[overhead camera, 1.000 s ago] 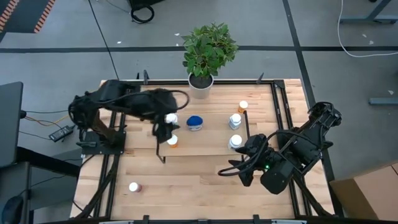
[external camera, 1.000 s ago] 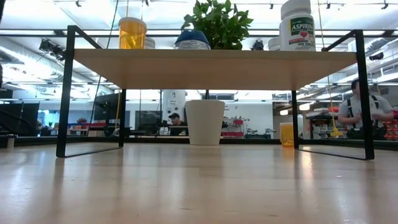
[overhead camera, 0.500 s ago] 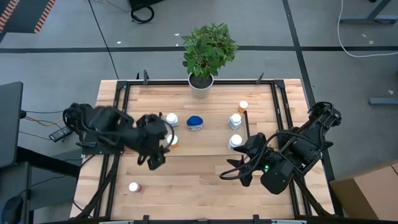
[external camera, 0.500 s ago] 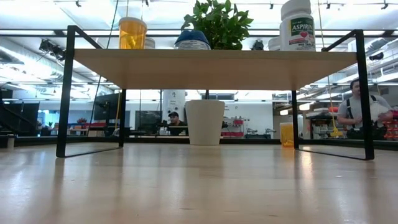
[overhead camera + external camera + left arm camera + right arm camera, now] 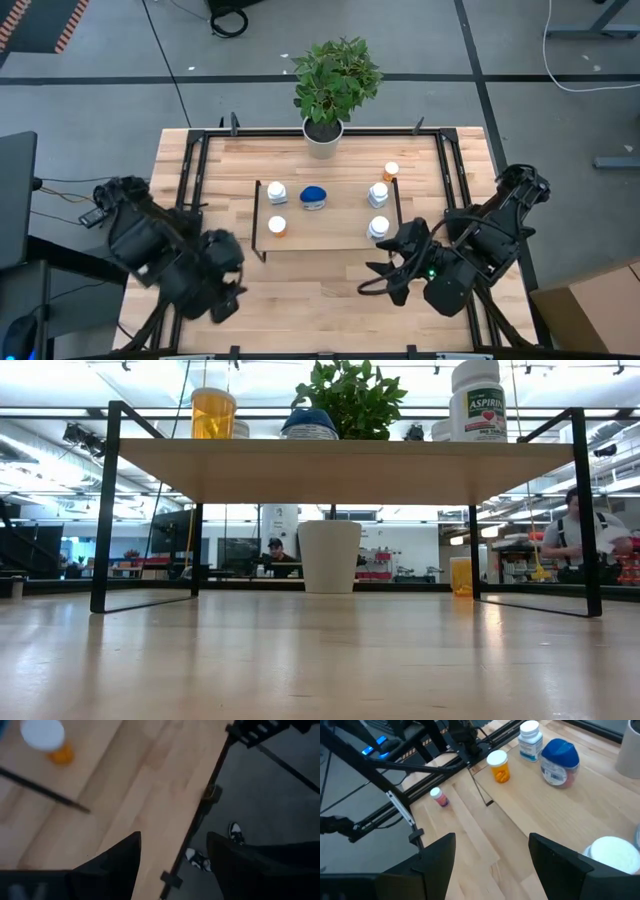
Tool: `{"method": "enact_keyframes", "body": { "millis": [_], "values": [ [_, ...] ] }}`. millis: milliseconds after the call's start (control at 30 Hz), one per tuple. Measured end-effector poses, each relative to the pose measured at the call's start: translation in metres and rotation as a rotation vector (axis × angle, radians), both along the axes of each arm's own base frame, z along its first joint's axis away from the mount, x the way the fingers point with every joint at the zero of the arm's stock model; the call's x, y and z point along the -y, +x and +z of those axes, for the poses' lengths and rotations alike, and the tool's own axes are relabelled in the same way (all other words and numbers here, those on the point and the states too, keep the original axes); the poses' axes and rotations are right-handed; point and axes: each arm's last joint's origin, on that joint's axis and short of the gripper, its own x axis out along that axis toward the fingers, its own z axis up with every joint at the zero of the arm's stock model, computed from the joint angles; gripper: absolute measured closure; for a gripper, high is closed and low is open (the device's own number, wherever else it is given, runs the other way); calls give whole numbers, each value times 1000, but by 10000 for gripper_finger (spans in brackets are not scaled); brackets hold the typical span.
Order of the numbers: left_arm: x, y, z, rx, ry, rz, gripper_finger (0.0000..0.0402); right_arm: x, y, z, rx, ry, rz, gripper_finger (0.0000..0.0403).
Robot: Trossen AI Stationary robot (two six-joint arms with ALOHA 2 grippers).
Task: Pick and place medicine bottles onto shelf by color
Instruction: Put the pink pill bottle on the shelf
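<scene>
left gripper (image 5: 172,852) parted, empty; right gripper (image 5: 492,852) wide, empty

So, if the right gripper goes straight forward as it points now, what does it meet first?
Probably nothing at once: the right gripper has bare table ahead. Farther along that line stands the orange bottle on the shelf, though depth is unclear.

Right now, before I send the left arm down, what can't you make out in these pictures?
- Small bottle at the table's near-left: hidden under the left arm in the high view.
- Left gripper: nothing between its fingers, that view blurred.
- Bottles behind the aspirin bottle: low view, cut off by the shelf edge.
</scene>
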Motion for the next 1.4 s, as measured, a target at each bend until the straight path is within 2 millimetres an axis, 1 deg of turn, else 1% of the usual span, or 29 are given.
{"method": "enact_keyframes", "body": {
  "millis": [67,167,233,300,433,500,600,833,967,1167,1400],
  "values": [
    [8,-5,-6,-22,-9,11,171,-3,-3,0,0,0,13,144],
    [20,-12,-21,-66,5,22,171,-7,-6,0,-1,-3,33,144],
    [28,-16,-36,-118,32,18,170,-9,-8,0,-2,-7,44,144],
    [34,-18,-57,-220,50,8,170,-9,-8,0,-2,-8,47,144],
    [35,-20,-102,-447,82,44,160,-11,-9,0,4,5,46,144],
    [37,-19,-120,-480,84,45,152,-12,-9,1,10,11,46,144],
    [44,-15,-138,-473,46,8,134,-12,-9,1,15,9,52,144],
    [43,-24,-188,-689,-2,1,93,-12,-9,1,12,-4,61,144],
    [45,-21,-197,-660,-35,-13,82,-12,-9,1,10,-10,66,144],
    [34,-18,-211,-683,5,34,85,-12,-9,1,10,-9,65,144],
    [30,-20,-223,-698,24,26,82,-12,-9,1,14,4,55,144]
  ]
}}
